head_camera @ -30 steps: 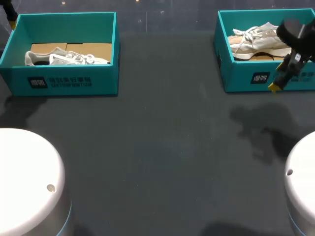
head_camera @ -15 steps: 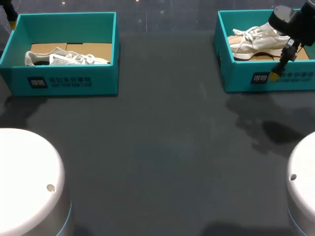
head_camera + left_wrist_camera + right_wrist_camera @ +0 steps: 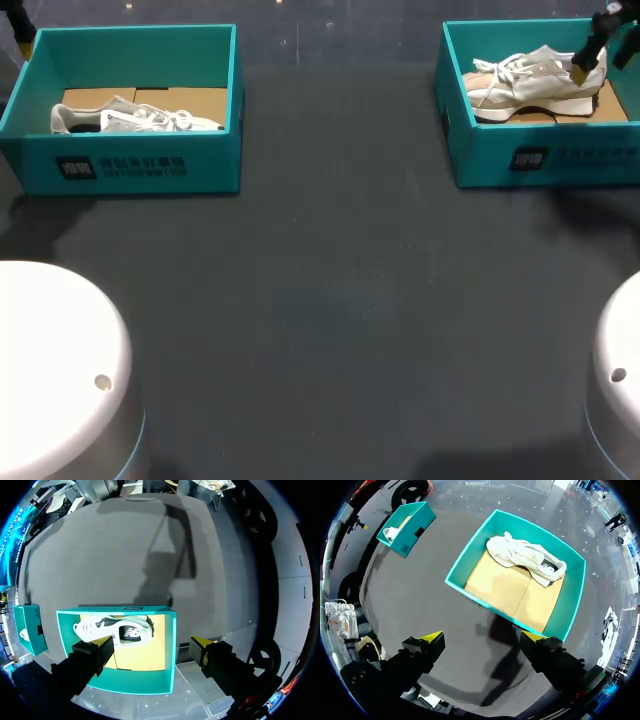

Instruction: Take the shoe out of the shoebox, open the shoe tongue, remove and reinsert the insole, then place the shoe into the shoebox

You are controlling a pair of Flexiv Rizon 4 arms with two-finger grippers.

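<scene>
Two teal shoeboxes sit on the dark table [image 3: 330, 280], well apart, at its far left and far right. The left shoebox [image 3: 120, 165] is open with a brown card floor, and the white left shoe [image 3: 135, 118] lies inside, close to the near wall. The right shoebox [image 3: 560, 160] is also open. The white right shoe [image 3: 530, 85] lies inside it with its laces toward the box's inner end. The left gripper [image 3: 152, 642] has its fingers spread wide with nothing held and hangs above the left shoebox. One yellow tip is over the box interior beside the shoe, and the other is outside the wall. The right gripper [image 3: 482, 637] is likewise spread and empty, high above the table, with the right shoebox ahead of its fingers. The head view puts this gripper over the heel end of the right shoe, clear of it.
</scene>
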